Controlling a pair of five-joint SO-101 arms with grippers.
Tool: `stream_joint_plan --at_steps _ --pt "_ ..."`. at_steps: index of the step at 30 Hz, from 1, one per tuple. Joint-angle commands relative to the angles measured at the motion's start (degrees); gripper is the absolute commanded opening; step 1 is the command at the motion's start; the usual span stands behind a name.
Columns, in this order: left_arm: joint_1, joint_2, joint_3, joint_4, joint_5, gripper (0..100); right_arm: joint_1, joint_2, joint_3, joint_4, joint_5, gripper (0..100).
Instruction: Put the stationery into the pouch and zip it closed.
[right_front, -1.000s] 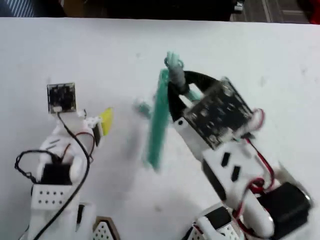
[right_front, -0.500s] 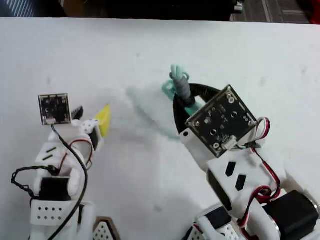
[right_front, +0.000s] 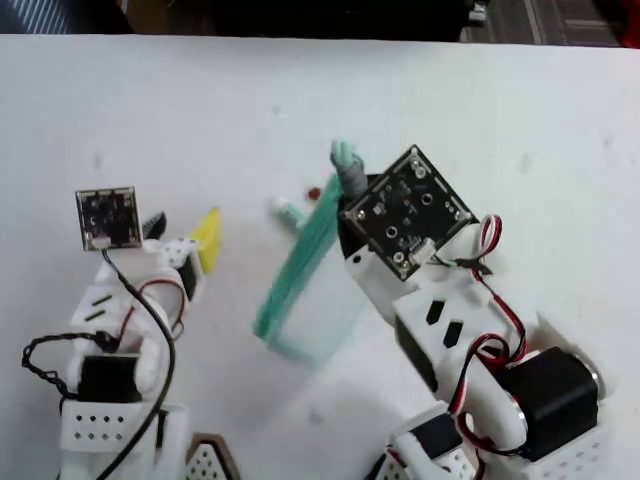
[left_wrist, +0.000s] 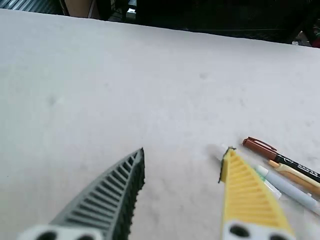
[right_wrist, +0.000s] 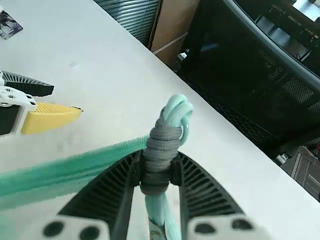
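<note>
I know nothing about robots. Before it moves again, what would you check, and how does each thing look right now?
1. Grip on the cord pull: ok, the right gripper is shut on it.
2. Free picker: ok, the left gripper is open, holding nothing.
3. Stationery packed: not ok, pens lie on the table near the left gripper.
4. Lying flat: not ok, the pouch is tilted on edge.
5. Zip open: cannot tell.

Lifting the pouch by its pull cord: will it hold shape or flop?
Probably flops: the pouch looks like soft fabric, trailing from the cord in the right gripper. Pinched at one end only, it likely swings and twists.
</note>
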Motion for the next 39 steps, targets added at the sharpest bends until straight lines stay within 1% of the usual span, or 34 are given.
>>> stream_joint_plan --at_steps 1,8,12,15,20,24,26,29,34,37,39 --pt "0.75 -1.01 -0.35 -1.41 0.35 26 0.22 -0.66 -0.18 -1.89 -0.35 1.7" --pt "0.75 -1.01 -0.26 -1.32 0.35 26 0.22 -0.66 -0.18 -1.80 -0.35 1.7" --pt "0.92 -1.01 -0.70 0.18 0.35 26 0.13 -0.66 0.00 -1.80 -0.44 1.7" --pt "2.07 -1.01 -0.70 0.18 0.35 26 0.13 -0.57 0.00 -1.89 -0.53 1.7" --pt "2.51 -1.01 -0.70 0.18 0.26 26 -0.13 -0.92 -0.26 -0.92 -3.34 1.8" --pt "2.33 -1.10 -0.79 0.18 0.26 26 -7.08 -0.66 0.00 2.77 -3.25 1.8" --pt "2.24 -1.10 -0.79 0.18 -1.49 26 -9.54 -0.66 0.00 4.62 -3.16 1.8" --pt "2.42 -1.10 -1.76 1.85 -5.54 26 -9.89 -0.66 0.00 7.69 -2.20 1.8" --pt "1.45 -1.10 -8.79 9.93 -6.24 26 -10.07 -0.66 0.00 12.00 0.44 1.8" --pt "-1.89 -1.10 -10.73 10.64 -5.89 26 -10.42 -0.66 0.00 14.55 0.44 1.8" --pt "-2.42 -1.10 -11.60 9.05 -5.80 26 -12.26 -1.10 0.09 14.99 0.44 1.8"
